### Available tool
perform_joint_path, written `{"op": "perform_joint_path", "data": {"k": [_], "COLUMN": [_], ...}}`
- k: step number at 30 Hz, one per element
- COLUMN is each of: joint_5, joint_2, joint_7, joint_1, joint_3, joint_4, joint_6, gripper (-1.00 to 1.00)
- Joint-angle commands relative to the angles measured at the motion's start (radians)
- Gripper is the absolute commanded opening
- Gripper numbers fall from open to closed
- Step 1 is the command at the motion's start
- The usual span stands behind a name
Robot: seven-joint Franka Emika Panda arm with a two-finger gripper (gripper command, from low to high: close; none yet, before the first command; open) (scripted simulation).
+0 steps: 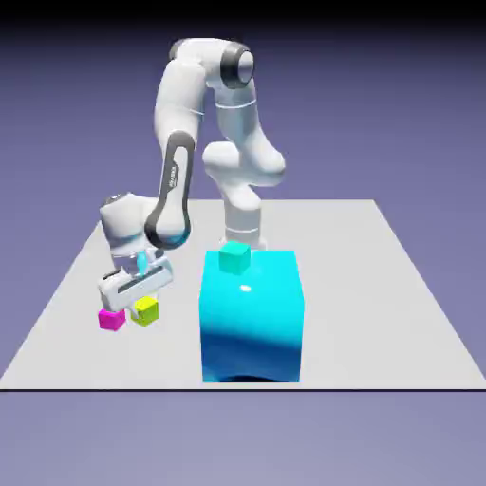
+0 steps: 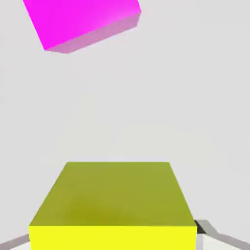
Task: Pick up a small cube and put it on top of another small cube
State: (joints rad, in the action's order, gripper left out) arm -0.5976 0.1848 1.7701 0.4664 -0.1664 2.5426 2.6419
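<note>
The small cube (image 1: pixel 145 310), yellow-green and plain, is held just above the grey table toward the exterior view's left. My gripper (image 1: pixel 141 300) reaches down onto it from above and is shut on it. In the hand view the small cube (image 2: pixel 114 205) fills the bottom middle and hides most of both fingers; only a grey sliver of each fingertip (image 2: pixel 204 228) shows beside its left and right edges. A magenta cube (image 1: pixel 111 319) sits close beside it on the exterior view's left, apart from it, and appears at the top left of the hand view (image 2: pixel 83 22).
A big glossy cyan block (image 1: pixel 252 323) stands in the middle of the table (image 1: pixel 380 285), with a small teal cube (image 1: pixel 233 257) on its top near the back left corner. The robot's base rises behind the block.
</note>
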Motion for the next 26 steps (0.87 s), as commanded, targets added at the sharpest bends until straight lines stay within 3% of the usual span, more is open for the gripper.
{"op": "perform_joint_path", "data": {"k": [1,13,19,20,26], "joint_5": [0.016,0.198,0.02,0.02,0.198], "joint_2": [0.003,0.033,0.193,0.193,0.033], "joint_7": [-0.041,-0.511,-0.635,-0.635,-0.511], "joint_1": [-0.016,-0.2,-0.155,-0.155,-0.2], "joint_3": [-0.036,-0.45,-0.356,-0.356,-0.45], "joint_4": [-0.016,-0.201,-0.189,-0.189,-0.201], "joint_6": [-0.028,-0.338,-0.21,-0.21,-0.338], "gripper": [-1.0,-1.0,-1.0,1.0,1.0]}}
